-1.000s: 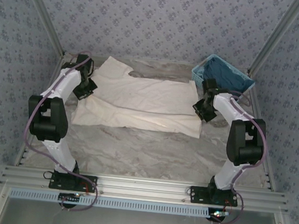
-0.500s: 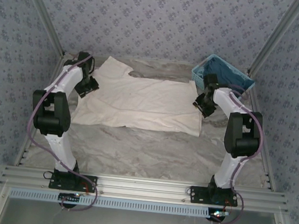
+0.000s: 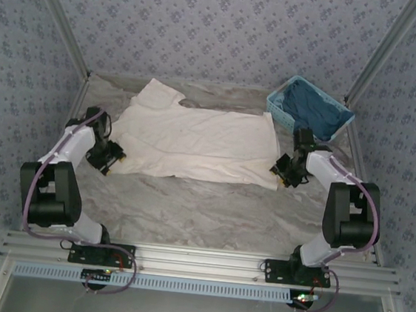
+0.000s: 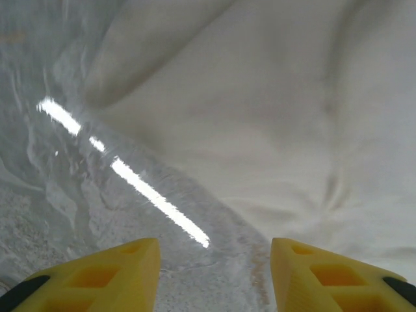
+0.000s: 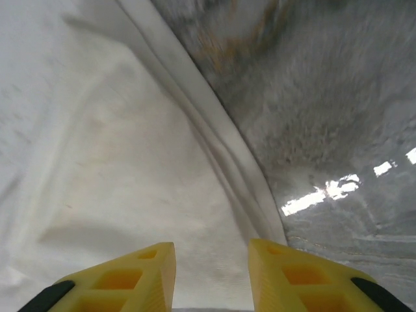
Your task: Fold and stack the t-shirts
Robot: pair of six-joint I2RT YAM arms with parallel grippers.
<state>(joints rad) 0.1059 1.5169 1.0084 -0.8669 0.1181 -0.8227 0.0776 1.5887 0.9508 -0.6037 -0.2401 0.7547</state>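
Where the t-shirt (image 3: 195,136) ends leftward, the left gripper (image 4: 213,270) hovers, jaws apart. The right gripper (image 5: 211,270) hovers likewise at its right edge.

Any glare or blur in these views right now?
Left wrist: a hard white glare streak runs across the table beside the t-shirt. Right wrist: smaller glare patches at right, and the table looks smeared near the top. Top external: even light, soft shadows, no glare.
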